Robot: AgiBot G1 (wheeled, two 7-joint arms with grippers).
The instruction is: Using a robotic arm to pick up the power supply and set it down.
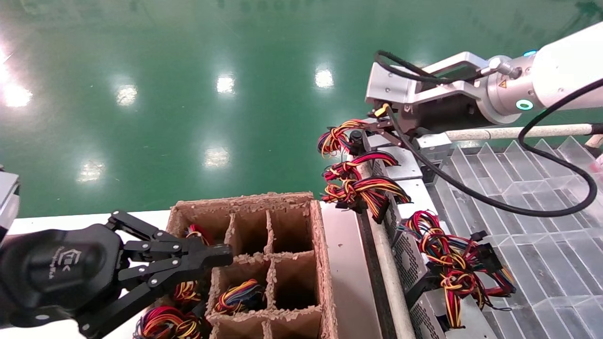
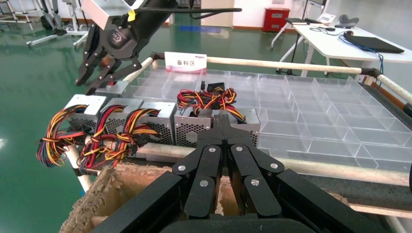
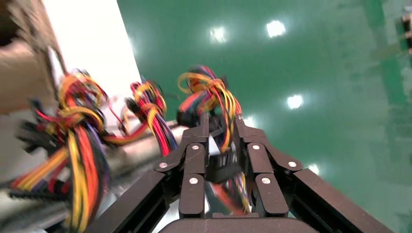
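Observation:
A row of silver-grey supplies lies along the clear tray's edge. The farthest power supply (image 2: 83, 103) trails its red, yellow and black wire bundle (image 1: 337, 137) over the rail. My right gripper (image 1: 366, 133) hangs right above that supply's wire end. In the right wrist view my right gripper (image 3: 221, 119) has its fingers drawn close on a black connector (image 3: 221, 165) and wires of that bundle (image 3: 206, 92). My left gripper (image 1: 225, 256) is shut and empty over the cardboard box; its closed tips (image 2: 223, 116) point toward the row.
A cardboard divider box (image 1: 326, 263) with wire bundles in some cells sits below my left gripper. Other power supplies (image 1: 410, 254) line a white pipe rail (image 1: 391, 282). A clear plastic divider tray (image 1: 541, 226) spreads to the right. Green floor lies beyond.

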